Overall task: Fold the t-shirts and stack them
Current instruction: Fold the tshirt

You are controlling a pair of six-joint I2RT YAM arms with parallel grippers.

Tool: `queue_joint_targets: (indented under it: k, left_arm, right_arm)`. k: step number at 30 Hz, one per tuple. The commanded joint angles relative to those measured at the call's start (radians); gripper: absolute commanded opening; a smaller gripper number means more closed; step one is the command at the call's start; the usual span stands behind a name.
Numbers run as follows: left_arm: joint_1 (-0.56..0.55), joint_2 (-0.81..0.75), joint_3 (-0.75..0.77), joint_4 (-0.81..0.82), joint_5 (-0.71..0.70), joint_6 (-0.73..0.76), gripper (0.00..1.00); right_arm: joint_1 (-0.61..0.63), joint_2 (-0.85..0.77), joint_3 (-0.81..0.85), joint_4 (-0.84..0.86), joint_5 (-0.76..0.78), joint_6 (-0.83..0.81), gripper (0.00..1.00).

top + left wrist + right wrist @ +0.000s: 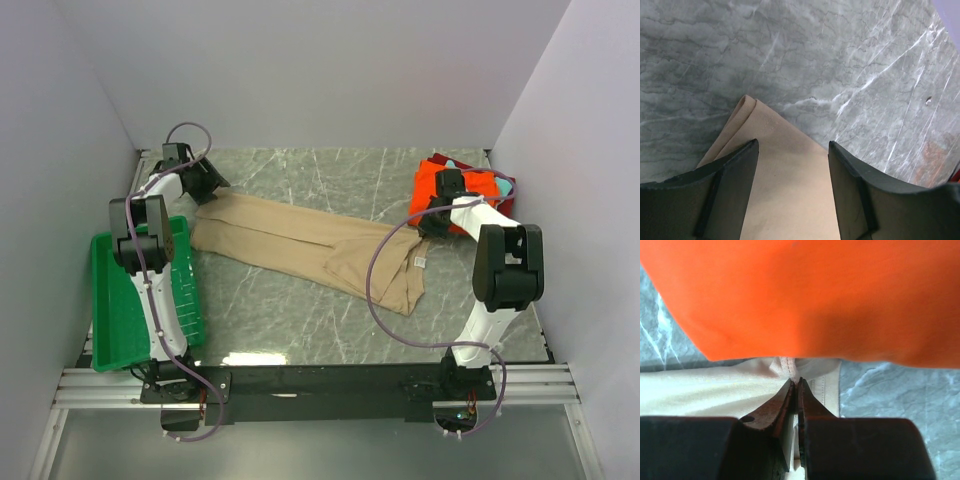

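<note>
Your tan t-shirt [300,240] lay as a long folded band slantwise across the bench [330,170]. One end was at the far left, and the other ran toward the stack at the far right that was topped by the orange t-shirt [428,186].

Your left fingers [735,170] stood well apart, straddling the far-left end of the tan cloth without pinching it. Its doubled edge showed just ahead of them.

Your right fingers [782,402] were drawn almost together at the shirt's other end, with a thin sliver of pale cloth between the tips. I read that as a pinch on a seamed edge of the tan shirt, not on the orange one. The orange hem hung just beyond the tips in the wrist view, but I could not tell whether it touched the tan cloth.

This cloth looked light, limp and smooth, so it would sag and slide rather than hold a shape. A hold on one layer would likely let the fold fall open. You would do better to take both layers together at the seamed edge on the right and at the doubled corner on the left. You should also have watched that the right pinch did not drag the orange shirt off its stack.
</note>
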Motion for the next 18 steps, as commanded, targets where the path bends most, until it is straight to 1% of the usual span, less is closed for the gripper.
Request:
queue_joint_targets:
  k: [1, 5, 7, 9, 10, 12, 13, 16, 18]
  left_arm:
    - [0.022, 0.044, -0.042, -0.015, -0.061, 0.024, 0.66]
    - [0.023, 0.031, -0.045, -0.009, -0.047, 0.038, 0.67]
    - [0.023, 0.021, -0.038, -0.018, -0.041, 0.048, 0.68]
    - [0.023, 0.004, -0.025, -0.025, -0.03, 0.056, 0.69]
    - [0.023, -0.001, -0.022, -0.025, -0.019, 0.058, 0.7]
    - [0.023, -0.025, -0.009, -0.03, -0.007, 0.059, 0.71]
    - [0.022, -0.035, -0.004, -0.033, 0.007, 0.061, 0.71]
    - [0.021, -0.065, 0.021, -0.047, 0.027, 0.059, 0.72]
    - [0.017, -0.087, 0.036, -0.058, 0.028, 0.059, 0.72]
  right_arm:
    - [-0.023, -0.011, 0.014, -0.005, 0.026, -0.003, 0.1]
    - [-0.026, 0.015, 0.037, -0.024, 0.034, -0.003, 0.11]
    - [-0.026, 0.018, 0.042, -0.037, 0.041, -0.004, 0.14]
    - [-0.026, 0.012, 0.042, -0.041, 0.04, -0.007, 0.19]
    - [-0.026, 0.007, 0.042, -0.044, 0.04, -0.004, 0.26]
    - [-0.026, -0.005, 0.037, -0.047, 0.038, -0.004, 0.33]
    - [-0.026, -0.011, 0.034, -0.05, 0.035, -0.003, 0.39]
    - [-0.026, -0.036, 0.023, -0.064, 0.037, -0.001, 0.46]
    - [-0.026, -0.065, 0.011, -0.071, 0.043, 0.0, 0.49]
